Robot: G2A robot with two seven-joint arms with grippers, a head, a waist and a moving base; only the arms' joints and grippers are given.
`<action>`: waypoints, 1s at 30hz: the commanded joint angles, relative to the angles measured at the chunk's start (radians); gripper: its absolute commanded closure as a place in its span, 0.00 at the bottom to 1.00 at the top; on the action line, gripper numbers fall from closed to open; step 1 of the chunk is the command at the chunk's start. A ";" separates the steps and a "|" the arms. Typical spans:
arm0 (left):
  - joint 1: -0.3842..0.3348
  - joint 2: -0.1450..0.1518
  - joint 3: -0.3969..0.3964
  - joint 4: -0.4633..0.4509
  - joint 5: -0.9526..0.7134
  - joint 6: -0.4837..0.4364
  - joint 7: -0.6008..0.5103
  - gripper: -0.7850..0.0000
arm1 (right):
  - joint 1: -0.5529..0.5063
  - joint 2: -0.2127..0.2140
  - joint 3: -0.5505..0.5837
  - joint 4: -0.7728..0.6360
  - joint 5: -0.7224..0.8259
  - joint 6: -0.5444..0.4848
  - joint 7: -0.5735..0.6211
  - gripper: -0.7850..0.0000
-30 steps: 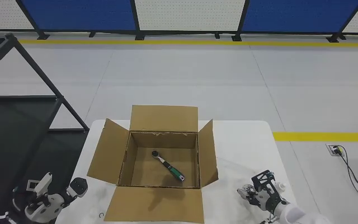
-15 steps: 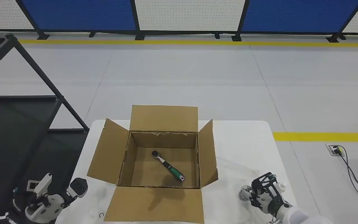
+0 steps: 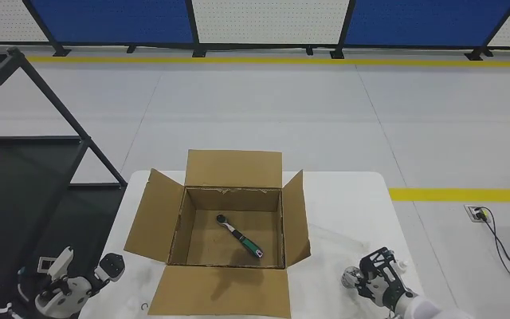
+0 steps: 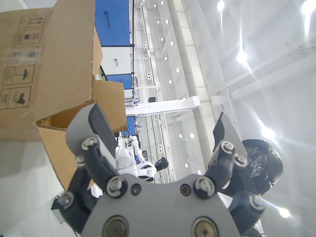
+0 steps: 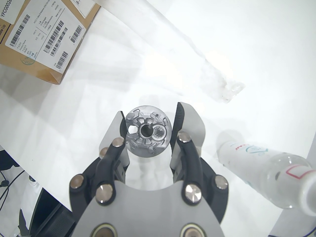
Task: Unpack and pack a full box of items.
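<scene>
- step, as judged: packing. the right hand [image 5: 151,115] opens around one round metal disc [image 5: 147,134] down at the bench [image 5: 246,25], at 4 o'clock from the one open box [image 3: 234,167].
- next move: lift the disc over the box wall, toward 10 o'clock.
- one ratchet [image 3: 239,236] lies inside the box; one bottle [image 5: 266,171] lies near the disc.
- the left hand [image 4: 159,114] is spread and empty, at 8 o'clock.

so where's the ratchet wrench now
In the top view the ratchet wrench lies diagonally on the floor of the open cardboard box, green handle toward its right wall.
</scene>
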State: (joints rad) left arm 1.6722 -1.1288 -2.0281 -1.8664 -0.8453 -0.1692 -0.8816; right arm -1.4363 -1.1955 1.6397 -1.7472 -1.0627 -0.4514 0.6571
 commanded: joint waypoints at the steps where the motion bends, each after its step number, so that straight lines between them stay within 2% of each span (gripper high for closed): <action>1: 0.000 0.000 0.001 -0.001 0.002 0.000 0.000 0.00 | 0.001 0.002 -0.003 0.002 0.001 0.000 0.001 0.29; 2: 0.000 0.000 0.001 -0.001 0.003 0.000 -0.001 0.00 | 0.001 0.002 -0.006 0.003 0.001 0.000 0.002 0.26; 3: 0.000 0.000 0.002 -0.001 0.003 0.000 -0.002 0.00 | 0.001 0.003 -0.007 0.002 0.002 0.002 0.003 0.17; 5: 0.000 0.000 0.001 -0.001 0.003 0.001 -0.002 0.00 | -0.002 0.005 -0.011 -0.001 0.002 0.000 0.004 0.08; 9: 0.000 0.000 0.001 -0.002 0.003 0.001 -0.001 0.00 | -0.007 0.009 -0.015 0.000 0.005 -0.004 0.008 0.02; 11: 0.001 0.000 0.002 -0.002 0.003 0.000 -0.002 0.00 | 0.000 0.010 -0.023 0.011 -0.003 0.004 0.020 0.23; 13: 0.001 0.000 0.001 -0.003 0.004 -0.001 -0.004 0.00 | 0.009 0.011 -0.030 0.024 0.001 0.007 0.019 0.52; 18: 0.002 -0.001 -0.001 0.001 0.000 -0.003 -0.003 0.00 | 0.020 0.015 -0.035 0.042 0.006 0.007 0.019 0.71; 20: 0.003 -0.001 -0.002 0.003 -0.002 -0.003 -0.003 0.00 | 0.022 0.017 -0.037 0.046 0.005 0.010 0.020 0.87; 21: 0.003 -0.001 -0.002 0.004 -0.005 -0.003 -0.003 0.00 | 0.023 0.018 -0.038 0.048 0.005 0.011 0.020 1.00; 26: 0.004 -0.002 -0.004 0.006 -0.011 -0.007 -0.002 0.00 | 0.025 0.022 -0.038 0.044 0.011 0.018 0.003 1.00; 30: 0.005 -0.002 -0.006 0.005 -0.014 -0.010 -0.002 0.00 | 0.008 0.025 -0.020 -0.019 0.017 0.016 -0.047 1.00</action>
State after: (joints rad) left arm 1.6772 -1.1309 -2.0340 -1.8615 -0.8587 -0.1787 -0.8844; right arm -1.4226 -1.1712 1.6139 -1.7431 -1.0495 -0.4313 0.6233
